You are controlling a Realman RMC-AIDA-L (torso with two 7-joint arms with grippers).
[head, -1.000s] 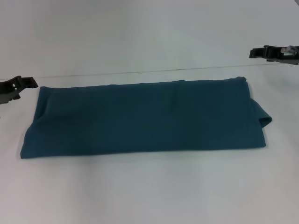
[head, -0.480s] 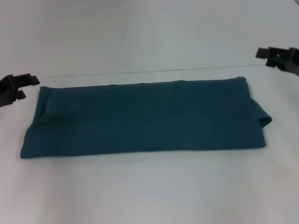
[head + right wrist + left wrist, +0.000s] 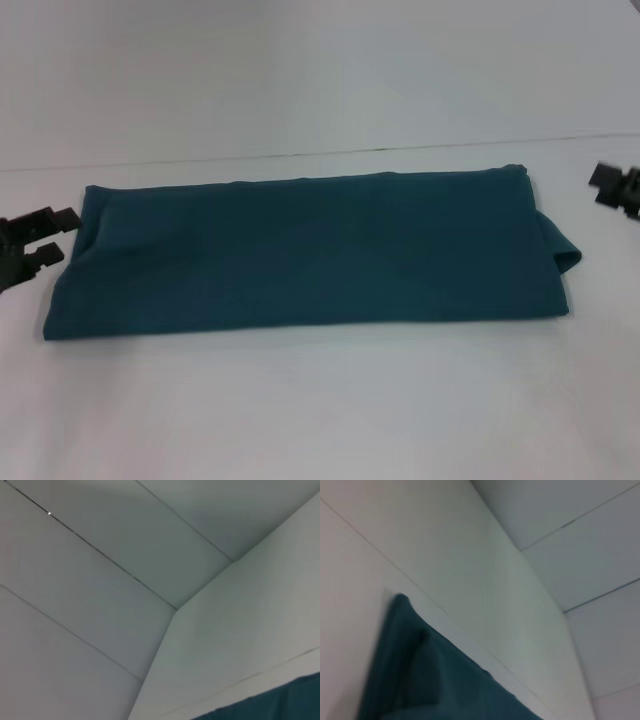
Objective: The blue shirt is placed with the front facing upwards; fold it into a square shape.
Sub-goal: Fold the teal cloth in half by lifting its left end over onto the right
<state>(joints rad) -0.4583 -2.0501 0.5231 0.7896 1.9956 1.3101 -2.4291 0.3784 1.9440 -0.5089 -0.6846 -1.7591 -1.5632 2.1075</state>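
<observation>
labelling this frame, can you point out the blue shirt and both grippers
blue shirt [image 3: 310, 255], head view, middle of the folded cloth
left gripper [image 3: 40, 238], head view, between its fingertips, beside the shirt's left end
right gripper [image 3: 603, 183], head view, at its fingertips, off the shirt's right end

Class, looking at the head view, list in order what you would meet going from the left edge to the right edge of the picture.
left gripper → blue shirt, folded into a long band on the white table → right gripper at the right edge.
</observation>
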